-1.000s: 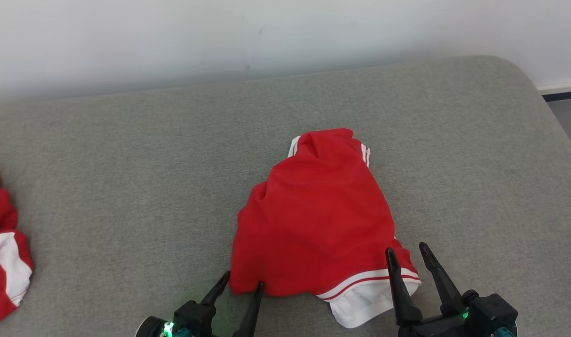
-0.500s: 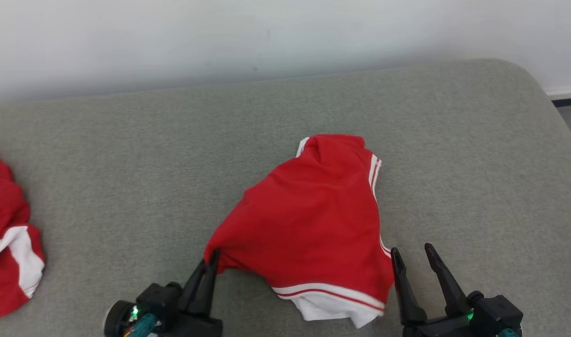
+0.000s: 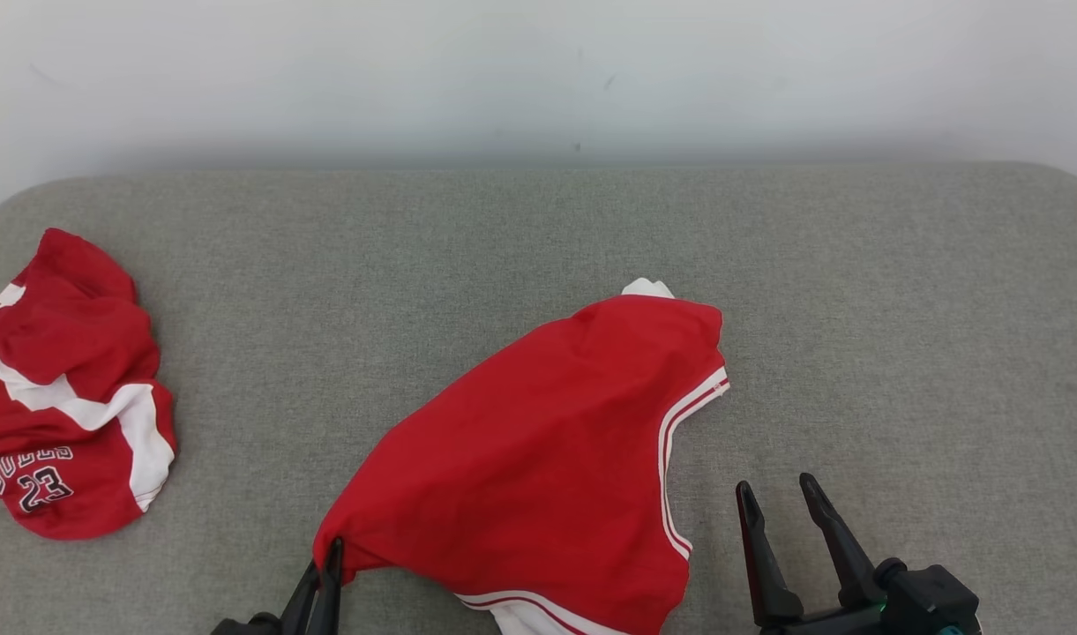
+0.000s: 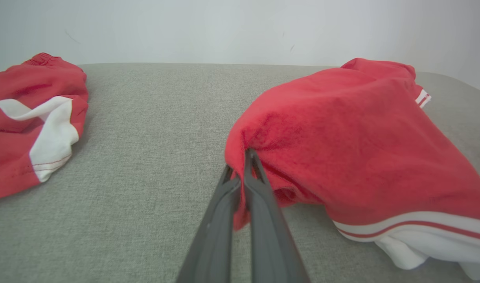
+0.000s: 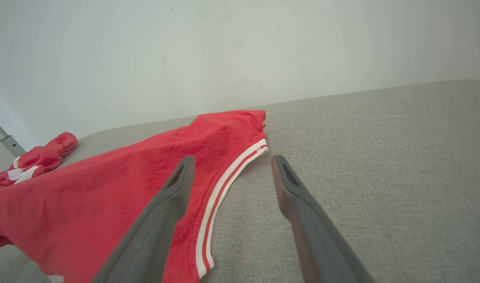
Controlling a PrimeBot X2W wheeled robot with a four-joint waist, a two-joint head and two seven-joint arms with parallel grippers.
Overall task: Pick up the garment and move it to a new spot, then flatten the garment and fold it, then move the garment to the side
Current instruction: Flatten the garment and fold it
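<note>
1. The left pincer (image 3: 326, 554) is gripping with its two dark fingers pressed together, pinching a bunched corner of the red garment (image 3: 538, 459) at that garment's lower left edge; in the left wrist view, red cloth is folding around the tips of the left pincer (image 4: 240, 161).
2. The right pincer (image 3: 774, 483) is standing wide open with nothing between its fingers, just beside the garment's white-striped right edge and not touching it; in the right wrist view, one finger of the right pincer (image 5: 232, 159) is overlapping the red cloth while the other is showing over bare grey fabric.
3. The garment is lying on the grey cushion (image 3: 326, 265), stretching from the pinched corner up and to the right, with white and red stripes running along its right side and a white band showing at its lower edge.
4. A second red garment (image 3: 62, 388), with white panels and the number 23, is sitting crumpled at the far left of the cushion, well apart from the first.
5. A pale wall (image 3: 538, 70) is rising behind the cushion.
</note>
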